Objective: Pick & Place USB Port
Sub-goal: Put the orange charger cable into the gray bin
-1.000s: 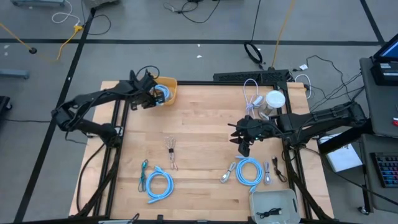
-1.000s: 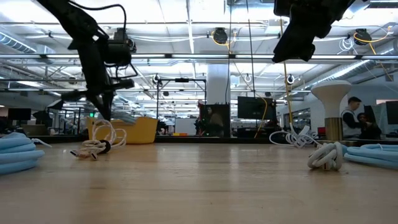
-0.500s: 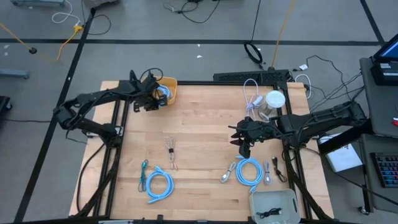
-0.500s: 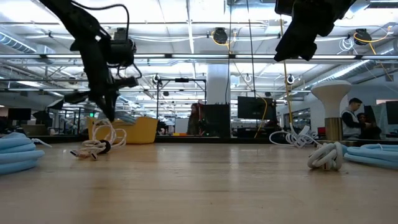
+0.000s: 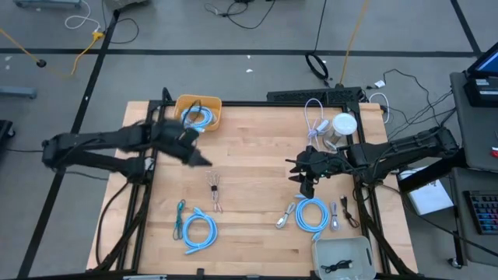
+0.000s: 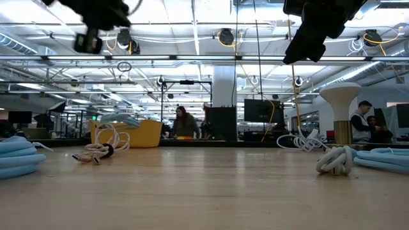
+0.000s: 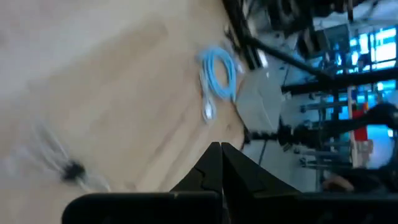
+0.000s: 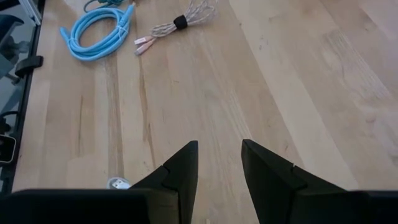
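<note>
A: Starting with the biggest thing, what is the wooden table (image 5: 249, 187) carrying?

B: Everything is sitting on it, so I am placing things by the yellow bin (image 5: 201, 114) at its far left corner; a light blue cable is lying coiled inside that bin, which I am reading as the drop-off for cables.

A: And the arms?

B: The left arm is stretching across the table's left side, with the left gripper (image 5: 196, 155) hanging just on the near side of the bin, up in the air and over bare wood; its fingers (image 7: 219, 163) are pressed tight together with nothing between them.

A: Why clenched and empty?

B: My guess is that it is travelling between the bin and the loose cables, so there is nothing to hold; that is a judgement only.

A: The other arm?

B: The right gripper (image 5: 305, 180) is hovering well to the right of the bin, above the table's right half; its fingers (image 8: 180, 167) are standing apart with only bare wood showing between them, so it is released and gripping nothing, probably waiting.

A: Where are the cables themselves?

B: A small tied pale cable with pink plugs (image 5: 215, 189) is lying nearest the bin, toward the table's middle; a blue coil (image 5: 199, 232) is lying farther off by the near edge; another blue coil (image 5: 312, 213) is resting far right, just under the right gripper; a white cable (image 5: 315, 117) is looping along the far edge, level with the bin.
</note>
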### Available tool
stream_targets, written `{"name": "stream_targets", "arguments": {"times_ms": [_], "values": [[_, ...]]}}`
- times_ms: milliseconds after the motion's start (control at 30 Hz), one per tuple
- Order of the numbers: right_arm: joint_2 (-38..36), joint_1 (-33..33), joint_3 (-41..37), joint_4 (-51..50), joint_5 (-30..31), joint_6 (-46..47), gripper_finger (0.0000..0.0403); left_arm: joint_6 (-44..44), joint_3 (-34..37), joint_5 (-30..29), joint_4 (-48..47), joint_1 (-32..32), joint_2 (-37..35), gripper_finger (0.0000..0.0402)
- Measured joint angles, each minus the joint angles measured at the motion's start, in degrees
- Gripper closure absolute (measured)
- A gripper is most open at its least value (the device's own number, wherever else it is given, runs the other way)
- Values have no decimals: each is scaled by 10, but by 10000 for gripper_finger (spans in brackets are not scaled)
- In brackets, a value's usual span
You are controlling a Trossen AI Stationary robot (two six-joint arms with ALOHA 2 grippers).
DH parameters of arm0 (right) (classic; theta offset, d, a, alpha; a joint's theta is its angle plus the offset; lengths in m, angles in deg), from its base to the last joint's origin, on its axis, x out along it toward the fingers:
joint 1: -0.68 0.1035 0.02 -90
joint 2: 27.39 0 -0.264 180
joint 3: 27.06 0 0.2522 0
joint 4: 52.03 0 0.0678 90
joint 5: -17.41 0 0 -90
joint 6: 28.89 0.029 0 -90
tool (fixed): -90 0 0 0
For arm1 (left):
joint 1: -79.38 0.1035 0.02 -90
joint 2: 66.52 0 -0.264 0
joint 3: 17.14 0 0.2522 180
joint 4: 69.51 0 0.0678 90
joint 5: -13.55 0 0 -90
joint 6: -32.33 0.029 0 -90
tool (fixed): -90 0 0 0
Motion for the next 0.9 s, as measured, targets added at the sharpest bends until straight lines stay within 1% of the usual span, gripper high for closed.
{"name": "stream_targets", "arguments": {"times_ms": [133,233,333,467,533,600,633,700,767,800,900], "values": [[0,-4,0,3,0,1,287,-102,0,-126,-62,-155,-11,401],[0,-10,0,9,0,1,287,-190,0,-204,-106,-258,11,400],[3,-14,0,9,-1,-3,287,-269,1,-270,-139,-331,46,400],[35,-21,1,15,-3,-27,287,-362,1,-362,-183,-393,94,400],[68,-29,1,42,-32,-33,287,-402,1,-418,-202,-411,113,400],[107,-38,1,80,-84,-26,287,-442,1,-448,-235,-415,132,400],[126,-41,5,92,-108,-14,287,-455,1,-445,-253,-411,139,398],[163,-44,20,109,-146,6,287,-477,1,-417,-291,-397,147,391],[186,-43,38,113,-157,13,287,-510,1,-392,-331,-381,154,377],[195,-42,47,110,-161,13,287,-519,2,-390,-345,-374,154,367],[204,-36,67,108,-162,1,287,-521,8,-392,-339,-333,145,322]]}}
